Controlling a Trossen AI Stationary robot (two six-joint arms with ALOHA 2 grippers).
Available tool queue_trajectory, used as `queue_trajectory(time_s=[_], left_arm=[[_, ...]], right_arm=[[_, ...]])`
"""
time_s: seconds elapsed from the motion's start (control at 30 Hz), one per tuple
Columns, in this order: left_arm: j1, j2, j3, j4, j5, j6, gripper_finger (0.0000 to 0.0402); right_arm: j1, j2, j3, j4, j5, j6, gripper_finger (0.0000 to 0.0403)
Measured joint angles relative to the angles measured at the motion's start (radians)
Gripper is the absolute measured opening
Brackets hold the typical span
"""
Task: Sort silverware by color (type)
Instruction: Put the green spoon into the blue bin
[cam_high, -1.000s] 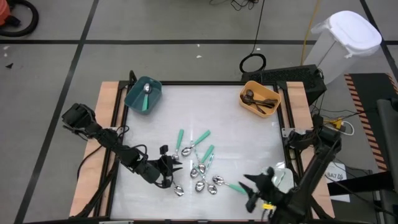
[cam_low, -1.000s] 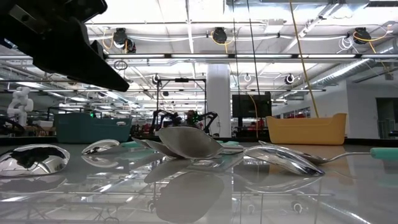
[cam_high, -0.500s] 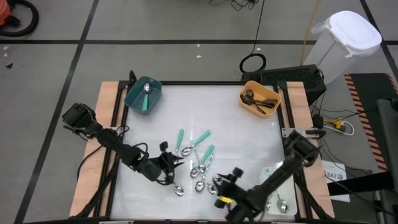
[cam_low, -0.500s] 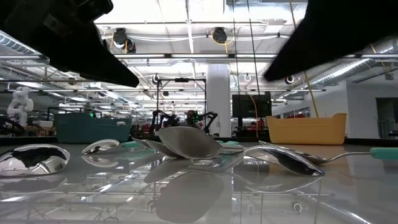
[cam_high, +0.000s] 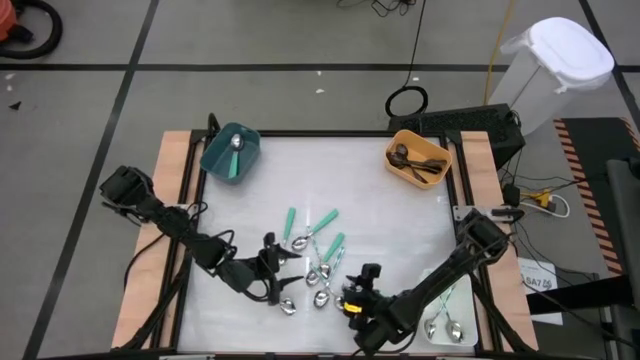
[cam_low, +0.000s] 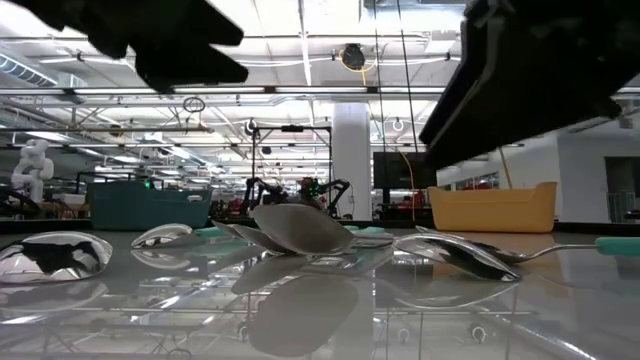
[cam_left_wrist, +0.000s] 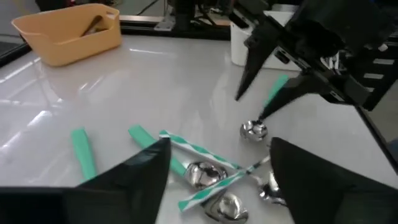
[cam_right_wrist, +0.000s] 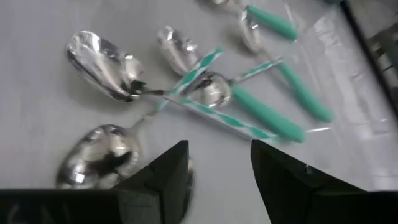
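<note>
The silverware (cam_high: 318, 262) lies loose in a pile on the white table near its front edge: shiny silver spoons (cam_right_wrist: 102, 62), teal-handled spoons (cam_right_wrist: 264, 109) and green-and-white striped ones (cam_left_wrist: 200, 149). My left gripper (cam_high: 277, 268) stands open at the pile's left side, its fingers (cam_left_wrist: 146, 168) spread above the spoons. My right gripper (cam_high: 357, 290) stands open at the pile's right near side, close above the table. In the left wrist view a teal-handled spoon (cam_left_wrist: 275, 96) lies just by its fingers. Neither gripper holds anything.
A teal bin (cam_high: 232, 152) with one spoon stands at the far left. An orange bin (cam_high: 418, 160) with dark utensils is at the far right. A white bin (cam_high: 447, 318) with silver spoons sits at the near right corner, under my right arm. The table's far part is bare.
My right gripper has swung from over the white bin at the near right corner toward the table's left, and now stands at the pile's right side. In the low view my left gripper has gone up a little. The spoons have kept their places.
</note>
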Motion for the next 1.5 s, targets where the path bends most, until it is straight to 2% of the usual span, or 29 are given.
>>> queue_trajectory(time_s=[0.13, 0.23, 0.43, 0.53, 0.63, 0.8, 0.9, 1.0, 1.07, 1.23, 1.37, 1.5], left_arm=[[0.017, 0.053, 0.102, -0.109, -0.010, 0.005, 0.0308], [0.028, 0.128, 0.216, -0.215, -0.013, 0.021, 0.0311], [0.044, 0.309, 0.451, -0.543, -0.034, 0.017, 0.0312], [0.048, 0.383, 0.523, -0.594, -0.043, 0.015, 0.0312], [0.057, 0.422, 0.538, -0.581, -0.015, 0.007, 0.0312], [0.092, 0.431, 0.538, -0.649, -0.008, -0.131, 0.0312], [0.104, 0.431, 0.538, -0.665, -0.002, -0.202, 0.0312], [0.107, 0.431, 0.538, -0.665, 0.057, -0.233, 0.0312], [0.111, 0.431, 0.538, -0.668, 0.090, -0.270, 0.0312], [0.113, 0.431, 0.570, -0.668, 0.092, -0.322, 0.0312], [0.116, 0.458, 0.644, -0.627, 0.090, -0.324, 0.0312], [0.112, 0.535, 0.761, -0.665, 0.063, -0.323, 0.0307]], right_arm=[[0.002, -0.022, 0.000, -0.096, 0.026, -0.007, 0.0171], [0.002, -0.030, 0.000, -0.160, 0.033, -0.007, 0.0171], [0.018, -0.050, -0.030, -0.267, 0.028, 0.030, 0.0171], [0.047, -0.102, -0.101, -0.267, 0.027, 0.080, 0.0171], [0.084, -0.181, -0.207, -0.254, 0.026, 0.165, 0.0171], [0.134, -0.325, -0.393, -0.089, 0.026, 0.263, 0.0171], [0.143, -0.390, -0.481, 0.069, 0.021, 0.244, 0.0171], [0.141, -0.430, -0.539, 0.205, -0.006, 0.188, 0.0171], [0.138, -0.441, -0.559, 0.280, -0.027, 0.143, 0.0171], [0.137, -0.443, -0.561, 0.384, -0.028, 0.061, 0.0171], [0.138, -0.443, -0.561, 0.461, -0.026, -0.001, 0.0171], [0.138, -0.442, -0.561, 0.497, -0.027, -0.015, 0.0171]])
